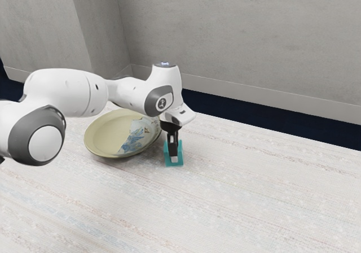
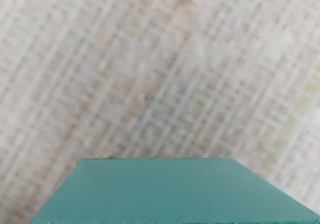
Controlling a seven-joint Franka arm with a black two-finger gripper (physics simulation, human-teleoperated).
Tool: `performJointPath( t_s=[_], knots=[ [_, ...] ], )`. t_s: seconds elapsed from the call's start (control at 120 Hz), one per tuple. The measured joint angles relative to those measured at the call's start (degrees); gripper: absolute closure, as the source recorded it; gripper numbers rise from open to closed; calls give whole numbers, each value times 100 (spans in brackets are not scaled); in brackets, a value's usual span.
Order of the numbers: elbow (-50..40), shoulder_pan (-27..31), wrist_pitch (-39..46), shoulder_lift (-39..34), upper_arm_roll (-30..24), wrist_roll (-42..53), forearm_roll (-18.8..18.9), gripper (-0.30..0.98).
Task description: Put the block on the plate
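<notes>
My gripper (image 1: pixel 173 156) points straight down at the teal block (image 1: pixel 180 155), with its lower end in front of the block. Teal shows on both sides of it. Whether the gripper is open or shut on the block cannot be told. In the wrist view the block (image 2: pixel 165 191) is a large teal shape along the lower edge, close under the hand. The cream plate (image 1: pixel 107 134), with a blue and white pattern on part of its inside, lies beside the block toward the exterior view's left, partly behind the arm.
A pale woven surface (image 1: pixel 237 202) lies under the plate and block, and its weave (image 2: pixel 150 74) is seen beyond the block in the wrist view. Past its far edge come a dark blue strip (image 1: pixel 271 121) and a grey wall (image 1: pixel 242 38).
</notes>
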Motion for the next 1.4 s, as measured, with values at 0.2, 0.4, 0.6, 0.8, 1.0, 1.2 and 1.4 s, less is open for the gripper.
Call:
performJointPath(
  t_s=[0.2, 0.4, 0.6, 0.8, 1.0, 1.2, 1.4],
  knots=[
    [-3, 0, 15, 0, 0, -2, 3, 28],
    [-52, -23, 30, -229, -1, -16, 16, 33],
    [-178, -40, 5, -992, 126, -33, 26, 34],
    [-513, 47, -24, -1610, 544, -46, 33, 34],
    [-782, 405, -32, -1575, 826, -47, 17, 34],
    [-813, 644, 0, -1199, 876, -42, 0, 34],
    [-768, 742, 19, -944, 878, -24, -71, 26]
  ],
)
